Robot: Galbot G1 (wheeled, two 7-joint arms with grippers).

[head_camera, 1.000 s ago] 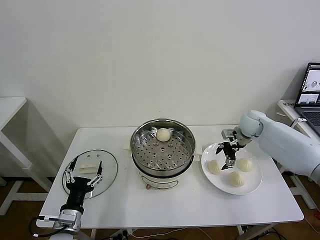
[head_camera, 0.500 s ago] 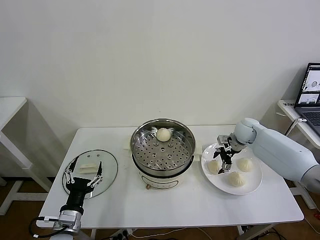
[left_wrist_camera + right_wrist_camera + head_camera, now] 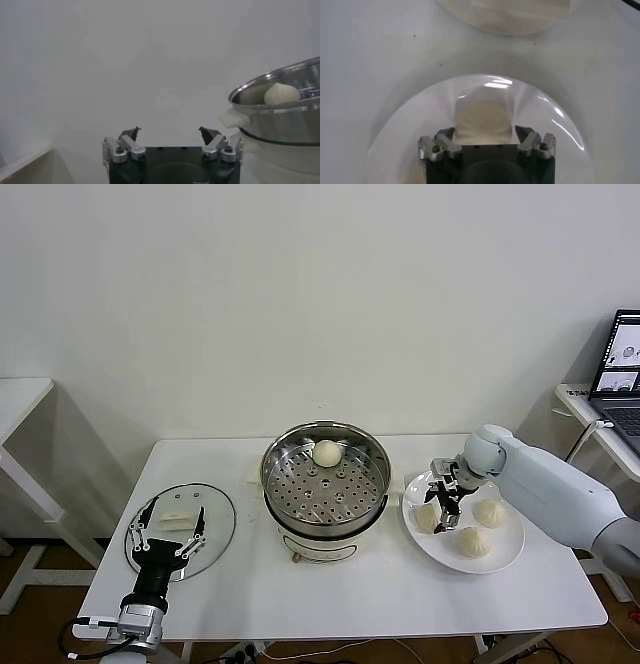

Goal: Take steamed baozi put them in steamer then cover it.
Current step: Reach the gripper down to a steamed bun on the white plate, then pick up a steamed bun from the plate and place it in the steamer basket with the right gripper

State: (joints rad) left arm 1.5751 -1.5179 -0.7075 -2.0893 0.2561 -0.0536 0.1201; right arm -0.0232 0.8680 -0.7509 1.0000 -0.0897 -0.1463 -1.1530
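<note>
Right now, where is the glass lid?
In the head view, the glass lid lies flat on the table's left side, left of the steamer, under the left gripper.

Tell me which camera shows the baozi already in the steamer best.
The head view: the baozi sits in full sight on the steamer floor, at the far side. The left wrist view catches only its top over the rim. The right wrist view misses it.

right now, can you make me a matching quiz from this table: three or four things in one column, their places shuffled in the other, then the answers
Things:
1. round clear glass lid with white handle
2. flat white plate
3. shiny steel steamer basket
4. right tool

Places:
A. table middle, one cream-white bun inside
B. over the plate's left bun
C. table's left end
D. table's right side, carrying three buns

Pairs: 1-C, 2-D, 3-A, 4-B
</note>
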